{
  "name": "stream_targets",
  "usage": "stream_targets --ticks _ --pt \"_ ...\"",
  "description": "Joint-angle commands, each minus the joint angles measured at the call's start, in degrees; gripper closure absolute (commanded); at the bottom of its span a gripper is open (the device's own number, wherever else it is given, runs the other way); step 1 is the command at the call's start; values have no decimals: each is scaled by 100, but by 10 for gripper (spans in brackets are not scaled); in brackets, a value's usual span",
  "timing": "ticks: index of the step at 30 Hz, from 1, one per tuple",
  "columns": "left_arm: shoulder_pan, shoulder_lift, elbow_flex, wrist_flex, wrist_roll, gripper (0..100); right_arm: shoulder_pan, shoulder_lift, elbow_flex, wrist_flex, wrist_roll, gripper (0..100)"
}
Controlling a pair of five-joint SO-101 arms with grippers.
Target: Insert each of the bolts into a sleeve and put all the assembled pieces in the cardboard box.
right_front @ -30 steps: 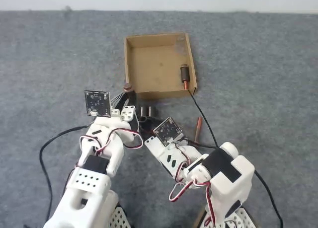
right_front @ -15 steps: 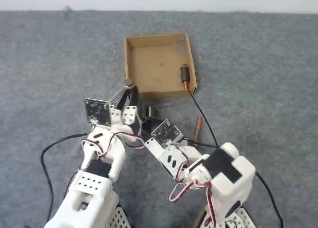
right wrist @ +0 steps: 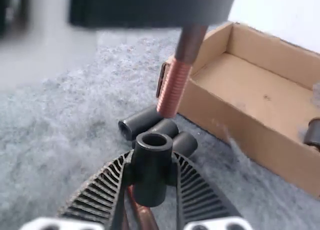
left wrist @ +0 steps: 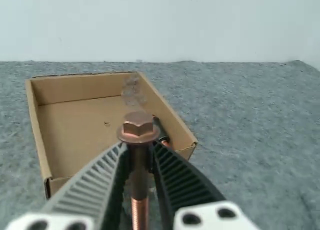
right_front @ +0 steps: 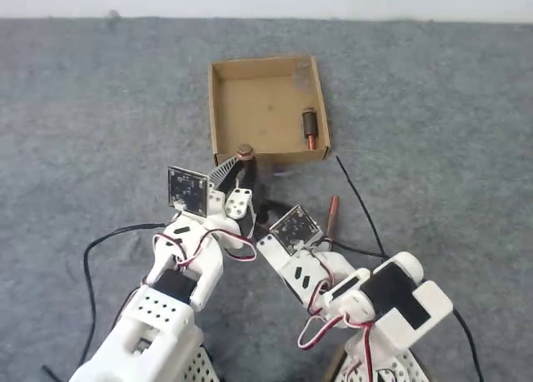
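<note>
My left gripper (left wrist: pixel 139 162) is shut on a copper bolt (left wrist: pixel 136 135), held upright with its hex head up; in the high view that bolt (right_front: pixel 245 153) hangs just in front of the cardboard box (right_front: pixel 219 107). My right gripper (right wrist: pixel 150 177) is shut on a black sleeve (right wrist: pixel 152 165), bore facing up. The bolt's threaded end (right wrist: pixel 171 89) hangs just above and slightly beyond the sleeve's opening. One assembled piece (right_front: pixel 310 129) lies inside the box by its right wall. Another copper bolt (right_front: pixel 332 215) lies on the carpet right of the arms.
Loose black sleeves (right wrist: pixel 141 124) lie on the grey carpet (right_front: pixel 433 149) just in front of the box's near wall (right wrist: pixel 235 135). A black cable (right_front: pixel 360 200) runs across the carpet right of the box. Open carpet lies left and right.
The left arm has carried the bolt rightward from the box's front-left corner to above the right gripper's sleeve. The right arm shifted a little right and toward me.
</note>
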Motion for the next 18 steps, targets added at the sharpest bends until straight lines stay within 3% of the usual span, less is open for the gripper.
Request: stream_targets --ticks 1,18 --pt "44 -176 -347 9 -97 990 84 -321 0 -127 88 992" --pt "53 -185 -92 -35 -105 990 84 -321 -18 -110 88 992"
